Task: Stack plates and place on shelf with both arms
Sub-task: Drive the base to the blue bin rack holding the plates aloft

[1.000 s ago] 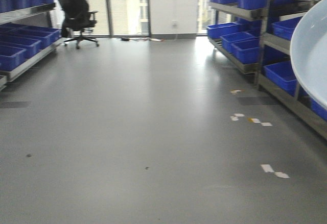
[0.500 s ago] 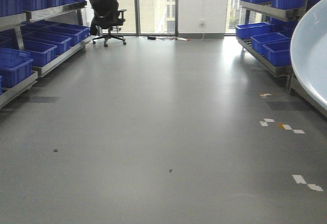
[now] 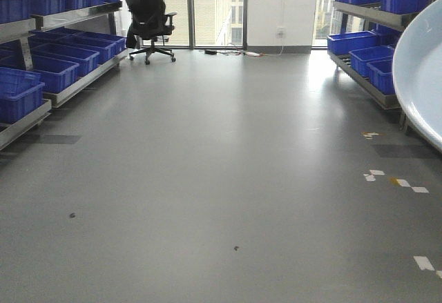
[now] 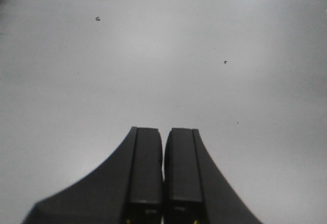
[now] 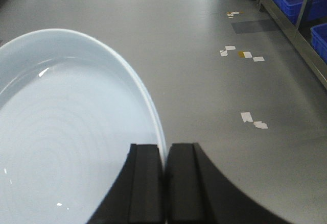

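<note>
A large pale bluish-white plate (image 5: 66,137) fills the left of the right wrist view, held up above the grey floor. My right gripper (image 5: 164,150) is shut on its rim, one black finger on each side of the edge. The same plate (image 3: 420,75) juts into the front view at the right edge. Only one plate shows here; I cannot tell whether another lies under it. My left gripper (image 4: 164,134) is shut with nothing between its fingers, hanging over bare grey floor.
Metal shelves (image 3: 41,99) with blue bins (image 3: 54,72) line the left side, and more shelves with blue bins (image 3: 373,10) line the right. A black office chair (image 3: 149,14) stands at the far windows. White tape scraps (image 3: 397,181) lie on the floor at right.
The front view has swung: the chair and left shelves shifted right in the picture, and the right shelves slid toward the edge. The plate keeps its place at the right edge.
</note>
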`<state>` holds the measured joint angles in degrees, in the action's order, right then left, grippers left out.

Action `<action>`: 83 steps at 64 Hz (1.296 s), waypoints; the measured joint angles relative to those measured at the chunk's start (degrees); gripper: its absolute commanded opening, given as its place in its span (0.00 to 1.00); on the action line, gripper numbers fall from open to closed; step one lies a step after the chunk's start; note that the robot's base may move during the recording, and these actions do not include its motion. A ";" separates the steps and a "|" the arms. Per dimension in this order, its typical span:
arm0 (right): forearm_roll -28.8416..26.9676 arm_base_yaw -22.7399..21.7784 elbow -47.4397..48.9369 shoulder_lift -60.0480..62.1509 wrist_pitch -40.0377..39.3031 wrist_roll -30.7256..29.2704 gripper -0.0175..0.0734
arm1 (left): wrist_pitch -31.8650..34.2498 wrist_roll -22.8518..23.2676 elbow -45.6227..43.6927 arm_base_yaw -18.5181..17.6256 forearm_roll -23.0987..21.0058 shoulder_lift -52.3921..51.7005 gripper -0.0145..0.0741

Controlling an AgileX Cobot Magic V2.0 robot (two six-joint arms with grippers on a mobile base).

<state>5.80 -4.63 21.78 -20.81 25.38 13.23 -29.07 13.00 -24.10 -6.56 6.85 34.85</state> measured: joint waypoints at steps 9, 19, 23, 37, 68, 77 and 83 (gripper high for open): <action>0.00 0.00 0.00 0.00 0.00 0.00 0.26 | 0.00 0.00 0.00 0.00 0.00 0.00 0.26; 0.00 0.00 0.00 0.00 0.00 0.00 0.26 | 0.00 0.00 0.00 0.00 0.00 0.00 0.26; 0.00 0.00 0.00 0.00 0.00 0.00 0.26 | 0.00 0.00 0.00 0.00 0.00 0.00 0.26; 0.00 0.00 0.00 0.00 0.00 0.00 0.26 | 0.00 0.00 0.00 0.00 0.00 0.00 0.26; 0.00 0.00 0.00 0.00 0.00 0.00 0.26 | 0.00 0.00 0.00 0.00 0.00 0.00 0.26; 0.00 0.00 0.00 0.00 0.00 0.00 0.26 | 0.00 0.00 0.00 0.00 0.00 0.00 0.26; 0.00 0.00 0.00 0.00 0.00 0.00 0.26 | 0.00 0.00 0.00 0.00 0.00 0.00 0.26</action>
<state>5.80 -4.63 21.78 -20.81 25.38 13.23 -29.07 13.00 -24.10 -6.56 6.85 34.85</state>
